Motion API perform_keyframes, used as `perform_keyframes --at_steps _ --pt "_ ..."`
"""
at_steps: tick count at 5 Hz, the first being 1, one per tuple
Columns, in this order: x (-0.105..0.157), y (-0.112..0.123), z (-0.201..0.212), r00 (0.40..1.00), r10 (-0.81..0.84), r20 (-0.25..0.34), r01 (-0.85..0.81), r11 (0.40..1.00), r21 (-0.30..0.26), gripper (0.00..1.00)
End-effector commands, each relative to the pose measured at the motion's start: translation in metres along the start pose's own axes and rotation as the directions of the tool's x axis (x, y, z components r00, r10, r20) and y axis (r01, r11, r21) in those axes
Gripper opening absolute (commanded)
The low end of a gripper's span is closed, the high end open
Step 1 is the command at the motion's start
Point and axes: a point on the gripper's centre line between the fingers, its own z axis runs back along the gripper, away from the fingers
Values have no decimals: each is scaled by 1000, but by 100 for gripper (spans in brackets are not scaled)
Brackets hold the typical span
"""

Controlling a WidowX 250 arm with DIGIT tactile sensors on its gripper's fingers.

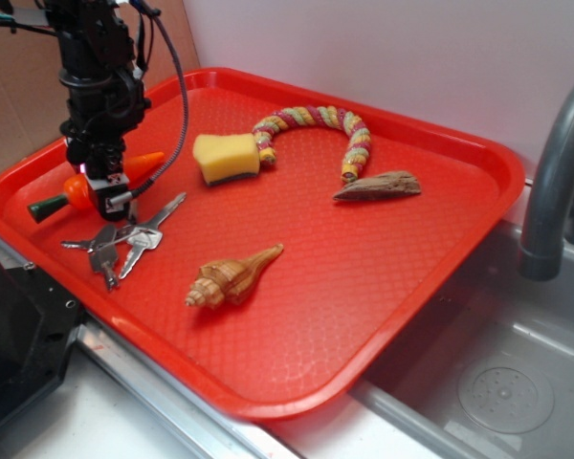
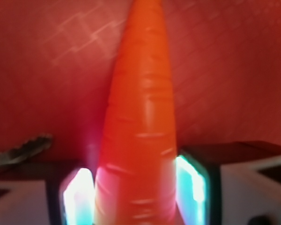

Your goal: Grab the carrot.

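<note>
Wrist view: carrot (image 2: 140, 117) fills the frame, its sides touching both pads (image 2: 189, 187).
Gripper (image 1: 103, 186): clamped on the carrot (image 1: 81, 189) at the tray's (image 1: 364, 287) left edge.
Carrot ends: green stem points left, orange tip right.
Nearby: keys (image 1: 124, 239) just below.

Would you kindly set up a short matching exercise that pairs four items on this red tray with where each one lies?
Things:
1. carrot
2. keys
3. sponge
4. seashell

Places:
A. beside one end of the striped rope, toward the tray's back
B. between the fingers of the pincer
C. nearer the tray's front edge, lying alone
D. on the tray just in front of the pincer

Pairs: 1-B, 2-D, 3-A, 4-C
</note>
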Motion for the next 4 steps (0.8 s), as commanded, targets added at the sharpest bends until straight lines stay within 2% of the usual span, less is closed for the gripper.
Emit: perform_keyframes --at_steps 1,2,3,4 --pt "-28 9 103 956 195 219 -198 980 -10 0" --pt "-53 13 149 926 276 259 -277 960 -35 0" --pt "-67 22 186 923 253 291 -257 966 -26 0" --pt "-65 26 190 924 218 315 -230 973 0 0"
